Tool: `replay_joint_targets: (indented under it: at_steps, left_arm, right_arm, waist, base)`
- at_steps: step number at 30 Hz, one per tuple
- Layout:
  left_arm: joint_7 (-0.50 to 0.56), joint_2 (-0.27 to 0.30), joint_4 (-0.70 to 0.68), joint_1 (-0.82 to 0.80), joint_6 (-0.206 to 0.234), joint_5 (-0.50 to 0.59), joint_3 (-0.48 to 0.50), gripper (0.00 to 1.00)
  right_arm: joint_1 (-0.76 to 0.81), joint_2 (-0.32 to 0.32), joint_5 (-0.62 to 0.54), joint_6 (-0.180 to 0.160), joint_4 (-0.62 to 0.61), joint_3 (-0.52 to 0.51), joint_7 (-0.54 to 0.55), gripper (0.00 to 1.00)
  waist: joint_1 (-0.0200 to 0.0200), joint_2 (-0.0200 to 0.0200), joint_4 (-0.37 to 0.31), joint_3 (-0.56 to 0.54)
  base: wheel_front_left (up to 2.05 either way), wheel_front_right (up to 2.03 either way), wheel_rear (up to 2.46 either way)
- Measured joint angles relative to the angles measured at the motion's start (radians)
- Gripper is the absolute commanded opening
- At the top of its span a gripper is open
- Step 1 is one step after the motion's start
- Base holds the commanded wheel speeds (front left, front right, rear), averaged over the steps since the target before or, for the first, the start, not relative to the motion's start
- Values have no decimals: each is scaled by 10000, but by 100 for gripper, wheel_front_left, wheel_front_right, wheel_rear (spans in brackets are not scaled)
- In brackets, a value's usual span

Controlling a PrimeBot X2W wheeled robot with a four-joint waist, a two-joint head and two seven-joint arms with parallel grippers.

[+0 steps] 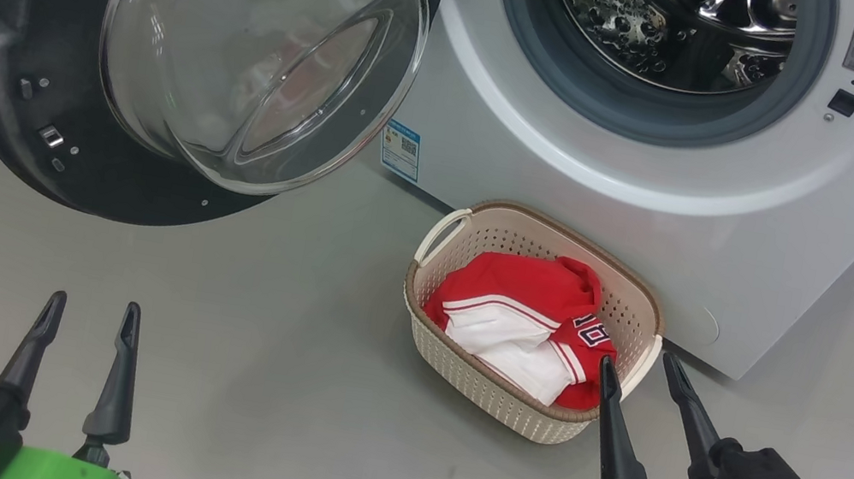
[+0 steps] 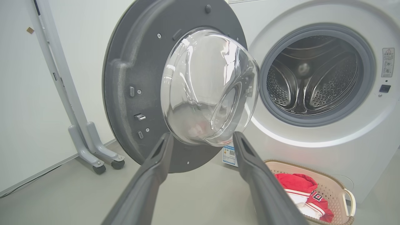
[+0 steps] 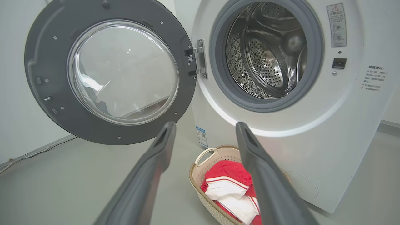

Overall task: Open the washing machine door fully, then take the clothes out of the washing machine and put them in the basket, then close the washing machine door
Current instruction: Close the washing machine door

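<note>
While the washing machine door (image 1: pixel 8 48) hangs swung wide open on its hinge (image 3: pixel 200 59), left of the round opening, its glass bowl (image 1: pixel 251 45) bulges out toward the camera. One door, one washing machine (image 1: pixel 656 217), one grey gasket (image 1: pixel 558 79) ringing one perforated steel drum (image 1: pixel 672 20). One blue sticker (image 1: pixel 400 148) at the machine's lower front corner.

One basket (image 1: pixel 490 380) sits on the grey floor (image 1: pixel 238 381), just in front of the machine and below the opening. One red jersey (image 1: pixel 520 303) lies crumpled inside it, white panels up, striped trim and part of a dark number showing. Two loop handles on the basket, one at each short end.

Two grippers, two dark fingers each. Left gripper (image 1: pixel 95 303): fingers parted, nothing between them, over bare floor at lower left of the head view, below the door, well apart from the basket. Right gripper (image 1: pixel 639 360): fingers spread, holding nothing, tips just beside the basket's near right end; whether one tip touches the rim I cannot tell.

Two wheeled stand legs (image 2: pixel 93 150) by the wall, left of the door.
</note>
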Motion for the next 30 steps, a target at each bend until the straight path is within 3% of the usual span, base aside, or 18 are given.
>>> replay_joint_targets:
  at_steps: [30]
  left_arm:
    - [0,0,-209,210,2,-31,33,100]
  right_arm:
    - [-193,-4,121,52,265,-67,0,100]
  waist:
    - [0,0,-42,46]
  base:
    - [0,0,0]
